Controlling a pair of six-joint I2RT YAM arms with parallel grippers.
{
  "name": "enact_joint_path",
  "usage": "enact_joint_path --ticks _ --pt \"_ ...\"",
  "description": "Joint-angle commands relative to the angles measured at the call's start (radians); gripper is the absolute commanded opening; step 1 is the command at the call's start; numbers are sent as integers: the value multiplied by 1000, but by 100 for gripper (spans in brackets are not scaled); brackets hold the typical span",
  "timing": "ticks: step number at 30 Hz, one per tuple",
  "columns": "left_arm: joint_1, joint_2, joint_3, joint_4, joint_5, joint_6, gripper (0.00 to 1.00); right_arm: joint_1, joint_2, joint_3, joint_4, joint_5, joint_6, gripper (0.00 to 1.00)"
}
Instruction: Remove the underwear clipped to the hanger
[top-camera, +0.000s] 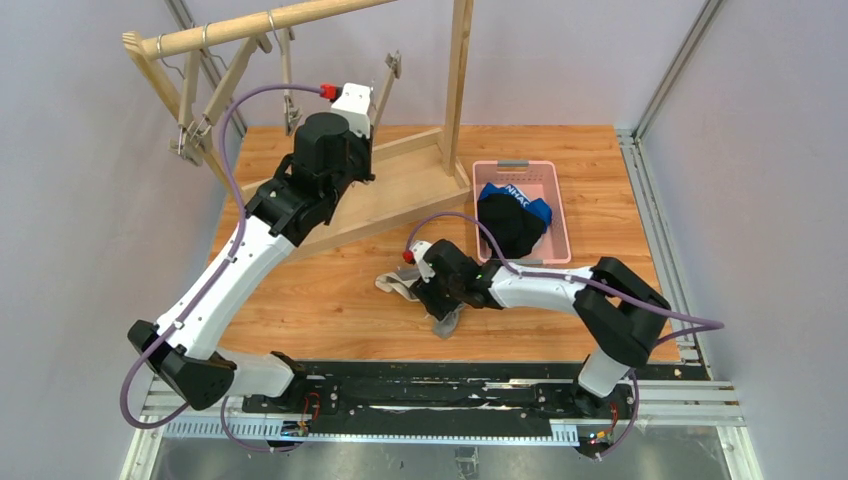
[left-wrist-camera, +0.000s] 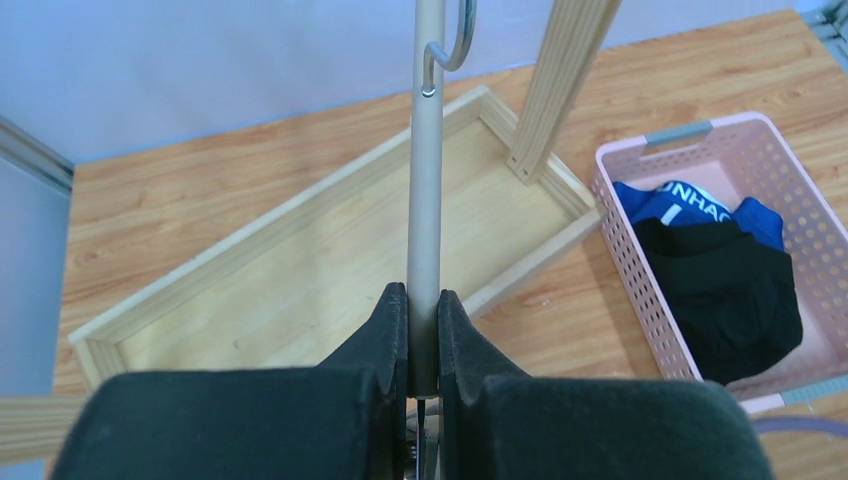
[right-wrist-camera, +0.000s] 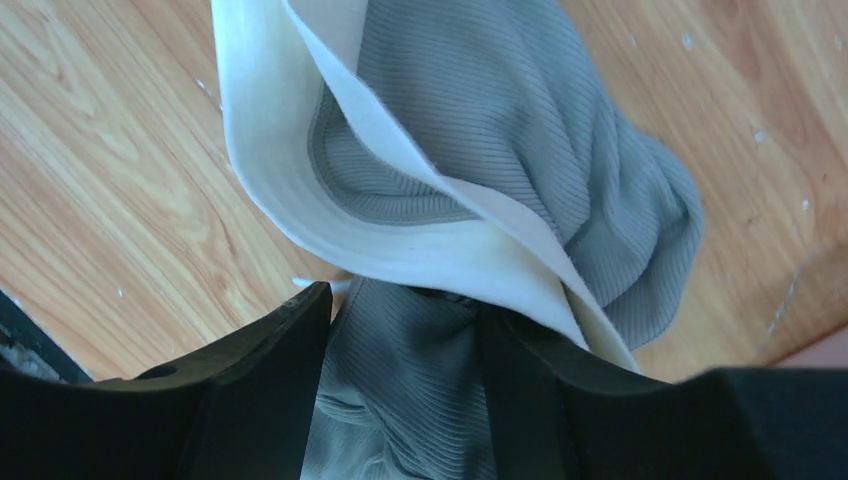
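The grey underwear (right-wrist-camera: 560, 130), ribbed with a cream waistband, is bunched between the fingers of my right gripper (right-wrist-camera: 400, 310), which is closing on it just above the wooden table. In the top view this gripper (top-camera: 432, 295) is at the table's middle front with the grey underwear (top-camera: 447, 322) under it. The blue underwear (top-camera: 515, 192) and the black underwear (top-camera: 512, 225) lie in the pink basket (top-camera: 560, 215). My left gripper (left-wrist-camera: 423, 300) is shut on the hanger's grey metal bar (left-wrist-camera: 427, 180), high by the rack (top-camera: 352, 105). No cloth shows on the hanger.
A wooden rack with a top rail (top-camera: 260, 25) and upright post (top-camera: 460, 80) stands at the back, on a shallow wooden tray base (left-wrist-camera: 300, 270). Metal clips (top-camera: 393, 65) dangle from it. The basket (left-wrist-camera: 625, 240) sits right of the base.
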Motion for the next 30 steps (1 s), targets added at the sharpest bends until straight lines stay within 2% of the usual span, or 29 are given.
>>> enact_joint_path --ticks 1,4,5,8,12,21,26,30 --pt "23 17 110 8 -36 25 0 66 108 55 -115 64 31 49" --pt "30 31 159 6 -26 32 0 81 142 99 -156 106 33 5" --pt "33 35 172 6 -23 36 0 83 143 111 -170 121 35 1" --pt "47 44 210 6 -11 36 0 83 99 121 -194 167 38 1" --pt "80 70 265 3 18 17 0 83 -36 120 -216 261 32 1" --pt "133 87 295 7 78 -3 0 57 -296 191 -280 579 -8 1" --pt "167 74 293 28 116 -19 0 -50 -395 211 -264 682 -56 1" --pt "174 68 303 43 134 -17 0 -163 -481 204 -187 655 -86 1"
